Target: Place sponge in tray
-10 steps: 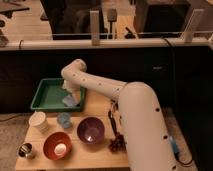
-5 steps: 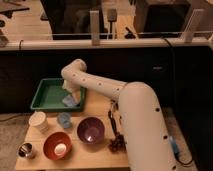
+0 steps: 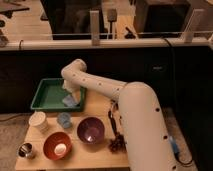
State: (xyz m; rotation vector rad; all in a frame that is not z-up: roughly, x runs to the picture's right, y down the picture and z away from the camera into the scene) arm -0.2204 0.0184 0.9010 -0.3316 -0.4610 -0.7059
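Here the sponge (image 3: 69,101) is a pale blue block at the right end of the green tray (image 3: 44,97), low against the tray's right wall and held just under the pincer (image 3: 73,96). It cannot be determined whether the sponge rests on the tray floor or hangs slightly above it. The pincer points downward over the same corner of the tray, directly above the sponge and in contact with it; it is closed on the sponge.

The white arm (image 3: 105,90) rises from the lower right, bends at an elbow above the tray's far right corner, and drops down to the pincer. Its thick lower segment covers much of the right side of the tabletop (image 3: 100,150).

The tray is a shallow rectangular container with raised walls, placed at the far left of the wooden tabletop.

In front of the tray, near the left edge, stands a white cup (image 3: 38,122). Just to its right is a small blue cup (image 3: 64,119). Further toward the near edge sit a red bowl (image 3: 57,145) holding a pale object, and a purple bowl (image 3: 90,131) to its right. A small metal cup (image 3: 26,150) stands at the near left corner. A dark bunch, apparently grapes (image 3: 117,144), lies beside the arm's lower segment.
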